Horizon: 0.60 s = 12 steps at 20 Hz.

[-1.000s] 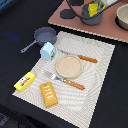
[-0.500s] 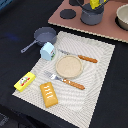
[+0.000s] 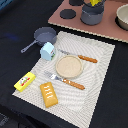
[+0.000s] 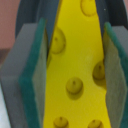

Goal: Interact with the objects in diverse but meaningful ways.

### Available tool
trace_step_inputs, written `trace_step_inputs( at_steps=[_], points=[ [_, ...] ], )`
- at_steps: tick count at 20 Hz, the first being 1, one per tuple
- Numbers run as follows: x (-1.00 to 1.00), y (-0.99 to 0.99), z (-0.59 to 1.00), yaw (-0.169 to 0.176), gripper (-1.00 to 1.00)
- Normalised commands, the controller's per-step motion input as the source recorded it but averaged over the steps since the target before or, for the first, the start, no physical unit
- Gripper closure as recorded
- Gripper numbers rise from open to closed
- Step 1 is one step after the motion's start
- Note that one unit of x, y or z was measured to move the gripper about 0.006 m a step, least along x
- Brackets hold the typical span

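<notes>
In the wrist view my gripper [image 4: 75, 80] is shut on the yellow holed cheese wedge [image 4: 75, 55], held between green-padded fingers [image 4: 34, 75]. In the exterior view the cheese [image 3: 94, 3] shows at the top edge, just over a grey pot [image 3: 91, 15]; the gripper itself is mostly cut off there. On the striped mat [image 3: 100, 60] lie the small light blue carton [image 3: 48, 51], the yellow red-labelled box [image 3: 24, 81] and the orange-brown bread block [image 3: 49, 94]; the grey long-handled saucepan is just off the mat.
A round tan plate [image 3: 68, 66] sits mid-mat between an orange-handled knife [image 3: 82, 58] and fork [image 3: 70, 82]. A pink toy stove [image 3: 107, 27] at the back carries black burners [image 3: 67, 13] and a beige bowl [image 3: 123, 17].
The cheese above the grey pot has shifted slightly upward toward the frame's top edge. The items on the mat have not moved.
</notes>
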Motion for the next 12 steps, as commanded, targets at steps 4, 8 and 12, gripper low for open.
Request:
trace_step_inputs(
  at_steps=[4,8,12],
  points=[
    [0.01,0.33,-0.05,0.000,-1.00],
    [0.02,0.33,0.09,0.000,-1.00],
    [0.00,0.33,0.38,0.000,-1.00]
  ],
)
